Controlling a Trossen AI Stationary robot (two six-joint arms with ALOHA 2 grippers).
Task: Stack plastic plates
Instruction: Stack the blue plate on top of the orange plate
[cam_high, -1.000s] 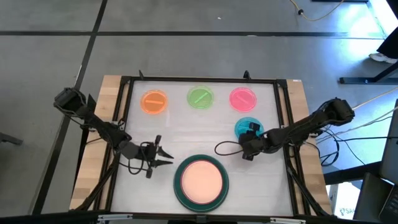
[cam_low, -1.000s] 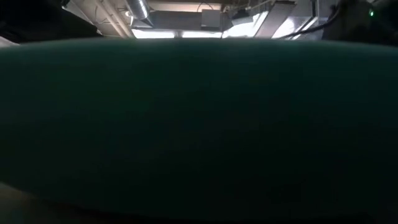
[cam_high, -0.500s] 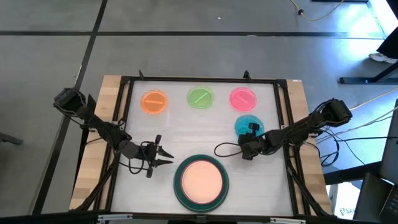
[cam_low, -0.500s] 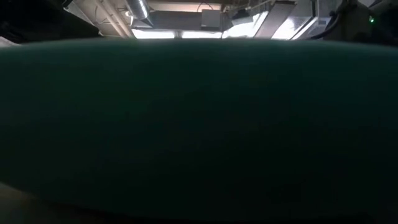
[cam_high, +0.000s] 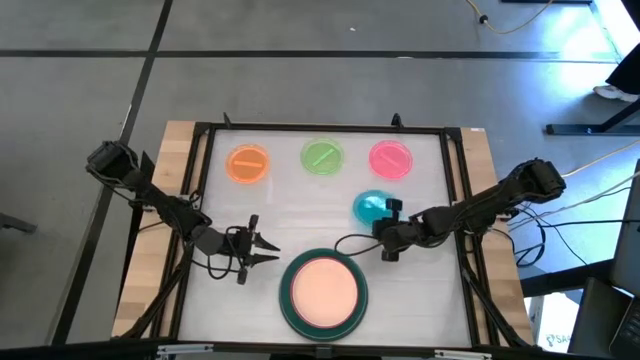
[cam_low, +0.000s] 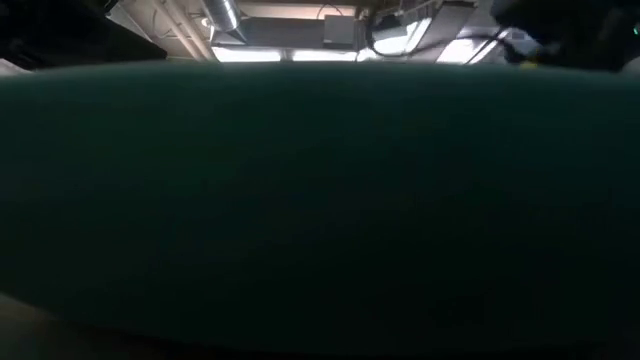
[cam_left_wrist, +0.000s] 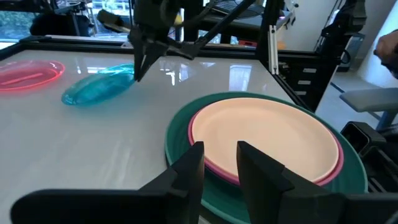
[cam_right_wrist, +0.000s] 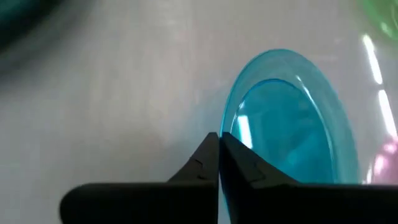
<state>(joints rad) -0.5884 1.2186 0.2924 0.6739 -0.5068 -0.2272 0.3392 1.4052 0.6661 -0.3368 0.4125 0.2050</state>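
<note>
My right hand (cam_high: 385, 226) pinches the teal plate's (cam_high: 368, 207) rim, plate tilted off the white bench (cam_high: 300, 215).

Its fingers (cam_right_wrist: 211, 163) are pressed together on the near edge, mid-bench, just below the far row of orange plate (cam_high: 248, 163), green plate (cam_high: 321, 157) and pink plate (cam_high: 390, 158). At the near edge sits the stack: peach plate (cam_high: 323, 288) on a magenta plate (cam_left_wrist: 198, 152) on a dark green plate (cam_high: 290, 300). My left hand (cam_high: 262, 251) hovers beside that stack, fingers slightly apart, holding nothing.
</note>
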